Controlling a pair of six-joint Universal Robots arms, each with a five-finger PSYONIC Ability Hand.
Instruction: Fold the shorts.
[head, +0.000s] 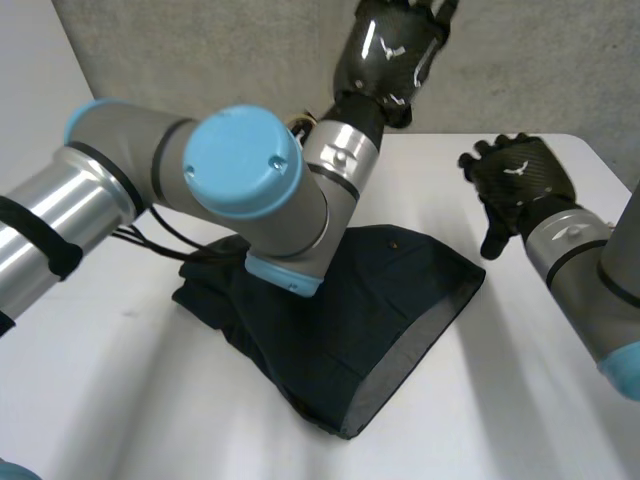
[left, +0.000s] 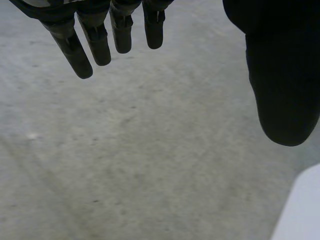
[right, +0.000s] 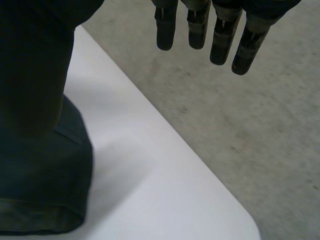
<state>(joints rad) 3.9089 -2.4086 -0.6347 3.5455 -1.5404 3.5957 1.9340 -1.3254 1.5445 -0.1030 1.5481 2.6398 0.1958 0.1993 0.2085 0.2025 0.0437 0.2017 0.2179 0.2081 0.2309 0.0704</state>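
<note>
Dark navy shorts (head: 340, 330), folded to a rough wedge with a pale hem lining, lie on the smooth white desk (head: 520, 400) just beside the right hand (head: 520, 185), which is loosely spread and empty, while the left hand (head: 395, 50) is raised well apart towards the speckled grey wall (left: 150, 150), fingers straight and holding nothing.

You've got dark navy shorts (head: 370, 320) lying folded on the white surface (head: 120, 400). Its grey-lined hem faces you, with the bunched part under the left arm.
</note>
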